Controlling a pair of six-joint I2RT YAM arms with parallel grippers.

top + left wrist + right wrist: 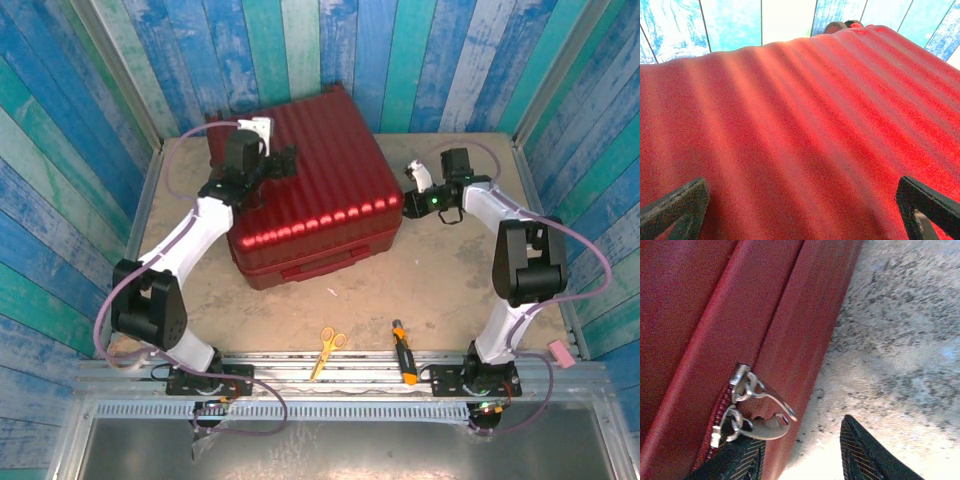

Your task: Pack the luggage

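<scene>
The luggage (312, 190) is a big dark-red ribbed suitcase lying shut and flat at the back middle of the table. Above its left rear part hovers my left gripper (283, 160), jaws spread wide. In the left wrist view the ribbed shell (805, 125) lies below the open gripper (802, 200), with nothing between the fingers. My right gripper (409, 196) is at the suitcase's right side wall. In the right wrist view two silver zipper pulls (765, 420) hang on the seam, the lower one resting against the left finger (740, 460). The right gripper (800, 447) is open and clamps nothing.
Yellow-handled scissors (328, 348) and an orange-and-black tool (404, 352) lie near the table's front edge. Painted plank walls close in the back and both sides. Bare tabletop (440, 290) lies front and right of the suitcase.
</scene>
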